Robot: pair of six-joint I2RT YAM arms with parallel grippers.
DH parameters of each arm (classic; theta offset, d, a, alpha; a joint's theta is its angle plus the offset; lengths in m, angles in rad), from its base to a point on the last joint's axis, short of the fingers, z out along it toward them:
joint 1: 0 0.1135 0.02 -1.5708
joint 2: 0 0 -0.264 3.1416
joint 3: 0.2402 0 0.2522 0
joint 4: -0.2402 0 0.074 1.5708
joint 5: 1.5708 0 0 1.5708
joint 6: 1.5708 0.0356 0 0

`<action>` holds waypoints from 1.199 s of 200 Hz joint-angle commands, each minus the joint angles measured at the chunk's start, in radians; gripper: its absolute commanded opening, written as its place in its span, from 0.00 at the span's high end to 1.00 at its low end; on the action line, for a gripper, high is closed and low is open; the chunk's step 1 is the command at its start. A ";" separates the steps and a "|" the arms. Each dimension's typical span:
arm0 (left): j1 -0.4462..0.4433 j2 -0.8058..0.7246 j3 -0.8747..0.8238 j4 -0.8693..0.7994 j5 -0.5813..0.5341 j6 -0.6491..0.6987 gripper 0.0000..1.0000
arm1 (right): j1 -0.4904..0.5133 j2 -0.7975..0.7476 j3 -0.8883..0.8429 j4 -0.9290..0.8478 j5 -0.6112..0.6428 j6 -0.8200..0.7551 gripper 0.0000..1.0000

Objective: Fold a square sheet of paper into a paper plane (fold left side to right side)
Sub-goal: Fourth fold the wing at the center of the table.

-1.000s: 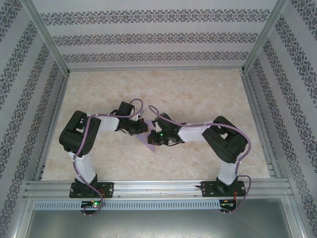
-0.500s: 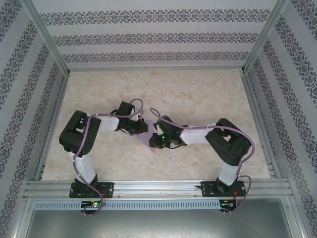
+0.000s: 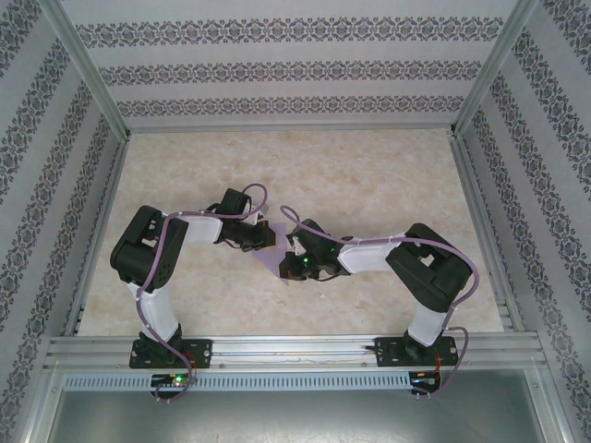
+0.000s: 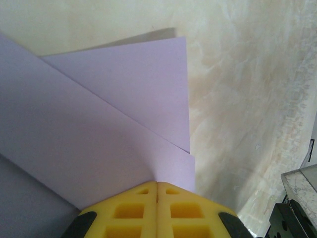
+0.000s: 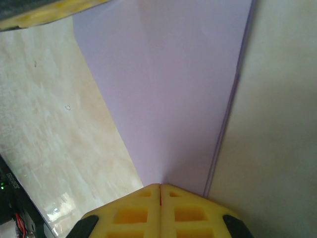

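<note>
Left pincer (image 3: 269, 238) and right pincer (image 3: 290, 265) are both squeezed closed, tips right on the lilac sheet of paper (image 3: 274, 262).

So the sheet lies around the middle of the table (image 3: 369, 175), a touch toward its left edge, already folded into a pointed shape with its tip aimed at the near edge. Left wrist cam has the yellow fingers (image 4: 133, 210) pressed together with no gap, and two overlapping flaps of paper (image 4: 99, 124) fanning out from the tips. Same deal on the right wrist cam: closed fingers (image 5: 131, 215), with a long crease running away from them up the paper (image 5: 168, 89). Can't honestly tell if either one is pinching the sheet or just pressing it flat. The two pincers sit just beside each other, the left one nearer the far edge.
</note>
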 commanded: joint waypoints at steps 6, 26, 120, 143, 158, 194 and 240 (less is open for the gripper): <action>0.016 0.045 -0.013 -0.095 -0.151 0.039 0.95 | 0.025 -0.018 -0.044 -0.114 -0.022 0.009 1.00; 0.016 0.046 -0.014 -0.094 -0.152 0.041 0.94 | 0.026 -0.028 -0.058 -0.116 -0.022 0.012 1.00; 0.015 0.033 -0.032 -0.078 -0.139 0.019 0.94 | -0.012 -0.192 -0.092 -0.139 -0.084 -0.020 1.00; 0.015 0.031 -0.035 -0.066 -0.128 0.010 0.94 | -0.057 -0.223 -0.091 -0.073 -0.148 -0.022 1.00; 0.013 0.030 -0.039 -0.053 -0.122 0.002 0.94 | -0.077 -0.216 -0.077 -0.033 -0.146 -0.020 1.00; 0.008 0.031 -0.053 -0.029 -0.115 -0.016 0.95 | -0.077 -0.112 0.019 0.026 -0.080 -0.011 1.00; 0.007 0.033 -0.048 -0.032 -0.114 -0.015 0.94 | -0.077 0.026 0.089 0.048 -0.016 -0.007 1.00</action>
